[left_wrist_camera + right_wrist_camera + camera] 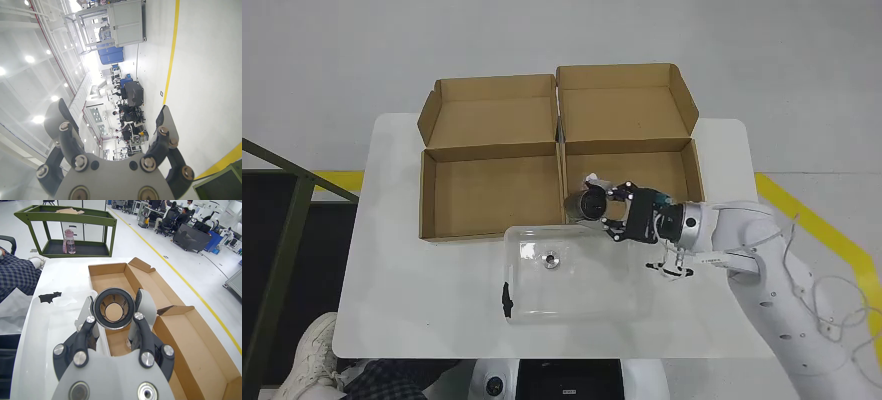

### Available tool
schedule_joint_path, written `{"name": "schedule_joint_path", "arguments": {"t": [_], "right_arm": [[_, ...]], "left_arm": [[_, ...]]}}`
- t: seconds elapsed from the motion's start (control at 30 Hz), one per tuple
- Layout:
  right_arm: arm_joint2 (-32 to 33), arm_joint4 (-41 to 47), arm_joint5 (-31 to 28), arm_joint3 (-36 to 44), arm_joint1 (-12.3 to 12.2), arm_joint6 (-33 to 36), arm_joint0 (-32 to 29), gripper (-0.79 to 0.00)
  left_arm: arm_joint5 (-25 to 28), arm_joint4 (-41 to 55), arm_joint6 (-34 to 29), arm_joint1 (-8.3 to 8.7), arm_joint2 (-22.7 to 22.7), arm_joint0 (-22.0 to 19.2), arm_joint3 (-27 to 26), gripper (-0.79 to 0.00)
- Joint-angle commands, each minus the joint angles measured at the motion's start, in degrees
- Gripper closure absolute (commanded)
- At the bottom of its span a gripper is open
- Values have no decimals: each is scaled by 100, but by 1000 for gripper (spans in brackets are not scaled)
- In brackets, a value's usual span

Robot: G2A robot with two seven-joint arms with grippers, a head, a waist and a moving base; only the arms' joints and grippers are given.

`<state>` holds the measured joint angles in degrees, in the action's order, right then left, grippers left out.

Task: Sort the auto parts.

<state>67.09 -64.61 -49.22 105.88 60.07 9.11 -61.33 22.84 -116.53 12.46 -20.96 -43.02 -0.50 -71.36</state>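
Top view: right end effector (600, 205) grips a ring-shaped metal part (585, 206) above the right cardboard box (642, 172), at its near edge, beside the clear tray (577, 300). Left wrist view: left end effector (113, 105) spread wide, empty. Right wrist view: fingers (145, 303) clamp its sides.

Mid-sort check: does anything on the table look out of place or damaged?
One thing: a ragged black scrap lies on the clear tray's rim, unlike the small metal part inside it. The right gripper holds the metal ring over the right-hand box's edge.
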Motion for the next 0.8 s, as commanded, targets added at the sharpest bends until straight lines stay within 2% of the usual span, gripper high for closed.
{"name": "schedule_joint_path", "arguments": {"t": [0.0, 0.47, 0.77], "right_arm": [[36, 8, 17, -23, -3, -53, -9, 0], [130, -17, 53, -117, -15, -241, -44, 0], [-238, -179, 183, -334, 48, -182, 96, 0]], "left_arm": [[0, 0, 0, 0, 0, 0, 0, -785], [0, 0, 0, 0, 0, 0, 0, -785], [0, 0, 0, 0, 0, 0, 0, -785]]}}
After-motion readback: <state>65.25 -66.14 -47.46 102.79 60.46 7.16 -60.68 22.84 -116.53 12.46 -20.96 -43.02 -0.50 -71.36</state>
